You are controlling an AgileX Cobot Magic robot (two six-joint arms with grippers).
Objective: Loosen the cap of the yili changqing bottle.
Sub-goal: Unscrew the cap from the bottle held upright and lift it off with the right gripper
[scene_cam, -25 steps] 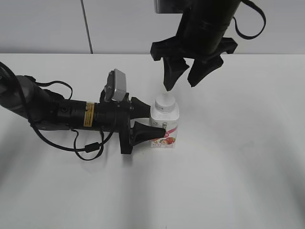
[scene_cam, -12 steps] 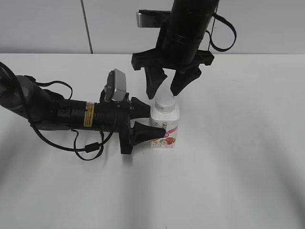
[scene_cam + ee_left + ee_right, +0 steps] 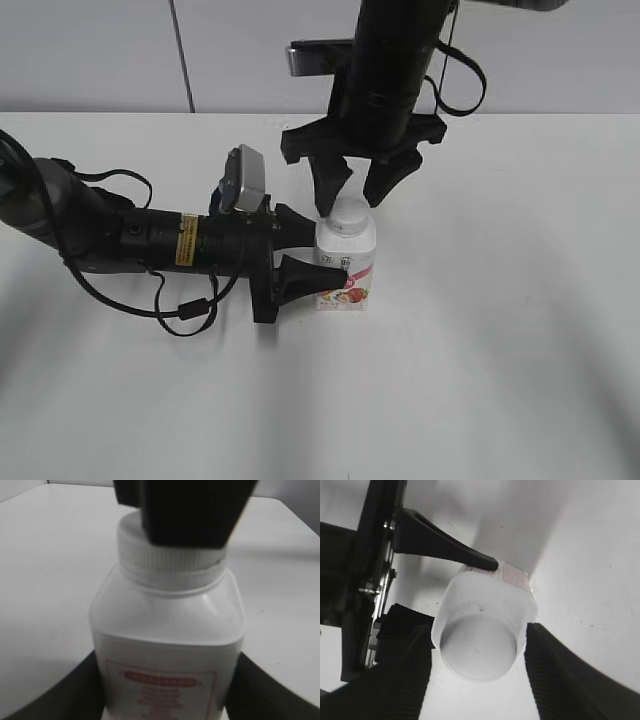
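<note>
The yili changqing bottle stands upright on the white table, its pink-red label facing front. Its white cap is on the neck. My left gripper lies along the table from the left and is shut on the bottle's body; the bottle fills the left wrist view between the jaws. My right gripper hangs from above, open, with a finger on each side of the cap. In the right wrist view the cap sits between the open fingers with small gaps either side. The bottle body shows behind it.
The left arm's body and loose black cable lie on the table to the left. A right-gripper finger hides part of the cap in the left wrist view. A grey wall runs along the back.
My right gripper has moved left and down from above the bottle until its fingers straddle the cap. The left gripper and the bottle have not moved.
</note>
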